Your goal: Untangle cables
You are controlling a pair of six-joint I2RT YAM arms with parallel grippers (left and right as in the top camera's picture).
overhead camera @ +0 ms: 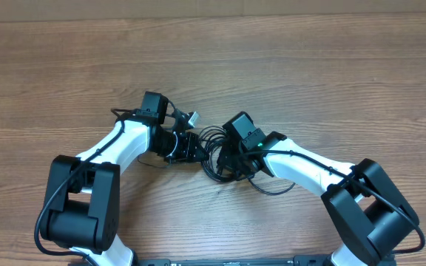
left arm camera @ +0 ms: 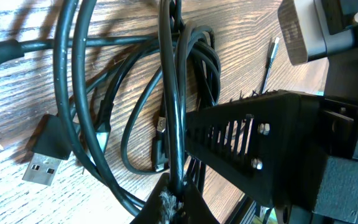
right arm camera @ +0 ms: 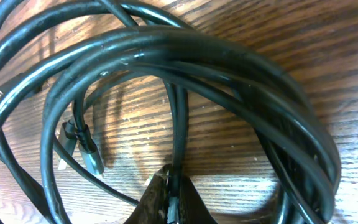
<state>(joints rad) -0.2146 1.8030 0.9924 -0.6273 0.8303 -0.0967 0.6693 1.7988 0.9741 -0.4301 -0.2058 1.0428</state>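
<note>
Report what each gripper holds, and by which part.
The left gripper pinches one strand of the cables along its length, not a plug. The right gripper pinches a strand likewise.

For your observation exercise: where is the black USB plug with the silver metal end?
In the left wrist view the USB plug lies lower left on the wooden table, beside the looped black cables.
</note>
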